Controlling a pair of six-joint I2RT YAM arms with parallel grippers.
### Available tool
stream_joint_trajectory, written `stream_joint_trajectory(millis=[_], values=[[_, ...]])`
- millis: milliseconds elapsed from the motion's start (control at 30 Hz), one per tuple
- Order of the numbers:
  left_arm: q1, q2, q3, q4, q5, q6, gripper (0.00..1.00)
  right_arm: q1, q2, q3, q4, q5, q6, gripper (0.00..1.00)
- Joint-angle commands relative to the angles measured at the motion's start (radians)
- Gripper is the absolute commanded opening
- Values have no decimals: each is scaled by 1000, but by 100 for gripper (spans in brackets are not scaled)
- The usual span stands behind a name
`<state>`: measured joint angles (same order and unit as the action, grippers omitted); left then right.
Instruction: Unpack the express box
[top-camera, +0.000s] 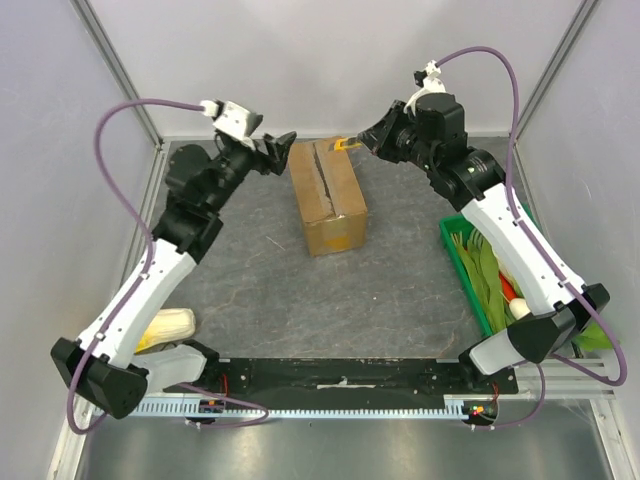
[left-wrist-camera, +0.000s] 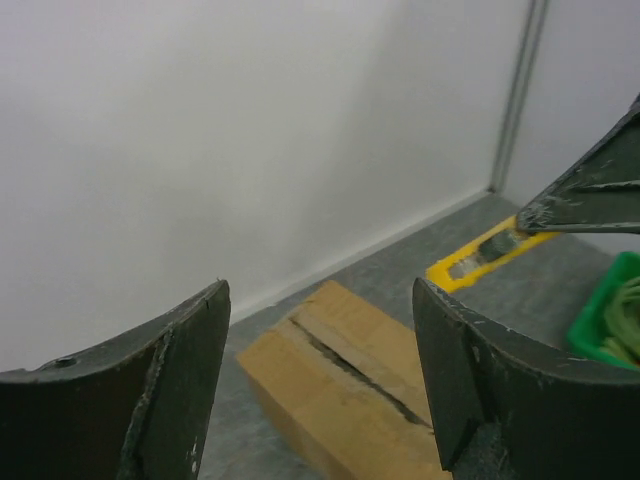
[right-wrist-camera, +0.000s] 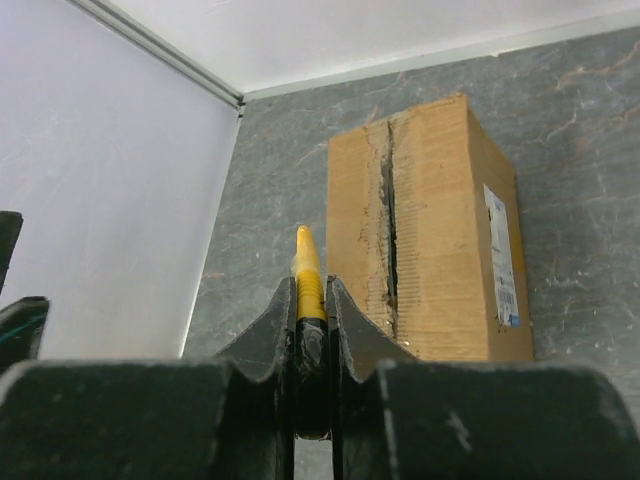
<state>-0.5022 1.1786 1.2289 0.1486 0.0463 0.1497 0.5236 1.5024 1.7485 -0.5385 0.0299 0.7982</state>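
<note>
Holding a yellow cutter (right-wrist-camera: 307, 268) pinched tight between its fingers, the right gripper (top-camera: 372, 140) hangs just off the far end of the express box (top-camera: 327, 197), the tool's tip pointing toward the centre seam (right-wrist-camera: 388, 230). The cutter is probably meant to pass to the left gripper. The box sits mid-table, long axis running away from the arm bases, flaps down, with a printed label (right-wrist-camera: 500, 255) on its right side. A dark, ragged gap shows along the seam, so the tape looks at least partly slit; contents not visible. The left gripper (top-camera: 280, 150) is spread wide with nothing in it, poised beside the far left corner of the box, apart from the cardboard. It is probably placed there to take the cutter. A green crate (top-camera: 452, 245) stands well to the right, holding leafy green vegetables (top-camera: 490, 275) plus a white item and a red one, too small to identify. A pale yellow object (top-camera: 168, 327) lies near the left arm's base.
</note>
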Motion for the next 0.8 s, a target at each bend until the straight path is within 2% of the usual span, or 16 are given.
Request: stream_joint_trajectory(millis=[0,133,167,267,333,500,533,567,633,667,767], values=[[143,-8,64,-116,395,-447,80,-17,-48,-6,141,-147,-128,0],[231,42,132,-115,634,-614,81,-22,-76,-21,209,-301,-221,0],[247,53,147,-98,753,-657,81,-22,-90,-26,218,-321,-238,0],[326,49,94,108,922,-873,81,-22,-119,-40,236,-358,-274,0],[352,39,67,239,957,-984,82,-22,-142,-70,271,-386,-275,0],[353,79,58,299,1046,-1084,85,-20,-209,-164,435,-498,-252,0],[352,90,52,336,1061,-1149,85,-22,-214,-173,451,-513,-249,0],[353,105,25,461,1096,-1192,85,-22,-221,-178,462,-524,-248,0],[350,121,-2,589,1122,-1307,85,-22,-226,-190,489,-561,-243,0],[350,131,-26,703,1136,-1340,85,-22,-228,-193,498,-570,-241,0],[346,142,-28,717,1133,-1348,83,-22,-235,-208,529,-600,-232,0]])
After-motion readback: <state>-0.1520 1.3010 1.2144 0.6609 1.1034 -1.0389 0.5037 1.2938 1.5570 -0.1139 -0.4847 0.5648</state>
